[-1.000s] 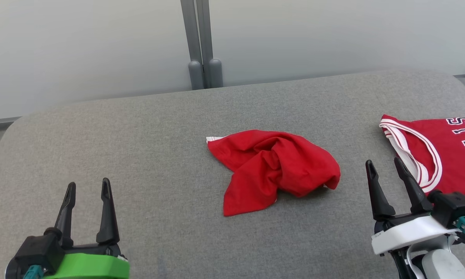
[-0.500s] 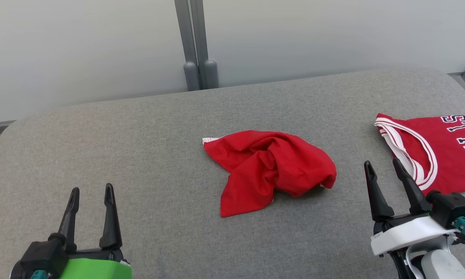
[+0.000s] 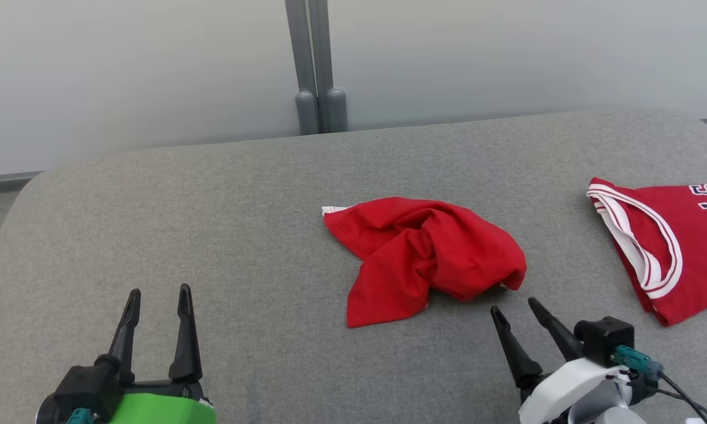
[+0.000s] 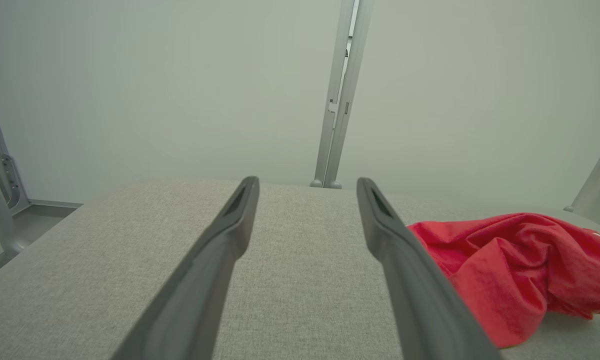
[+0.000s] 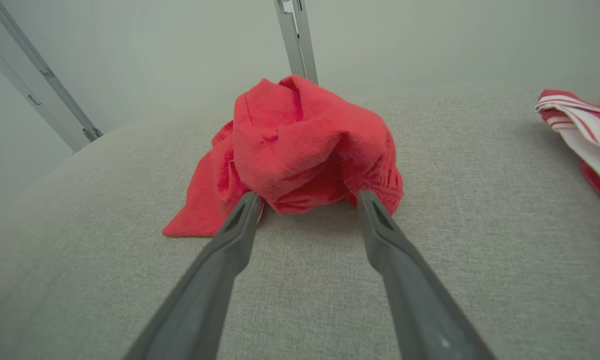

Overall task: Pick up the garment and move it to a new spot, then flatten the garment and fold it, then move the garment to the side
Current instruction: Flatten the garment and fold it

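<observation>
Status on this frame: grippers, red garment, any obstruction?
Left gripper open, empty, low left. Right gripper open, tips near crumpled red garment, not gripping. Striped jersey apart at right, not in the way.

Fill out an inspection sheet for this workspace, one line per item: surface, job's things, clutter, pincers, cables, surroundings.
Surface: grey fabric surface, flat, with rounded far corners.
Job's things: crumpled red garment, heaped near the middle, not yet flattened or folded.
Clutter: red jersey with white-striped trim and dark lettering, lying at the right edge, apart from the heap.
Pincers: left pincer open, holding nothing, well clear of the garment. Right pincer open, holding nothing, pointed at the heap's near edge; contact cannot be told.
Cables: teal-plugged cable at the right wrist, off the cloth.
Surroundings: pale wall panels and a grey post behind the surface.
</observation>
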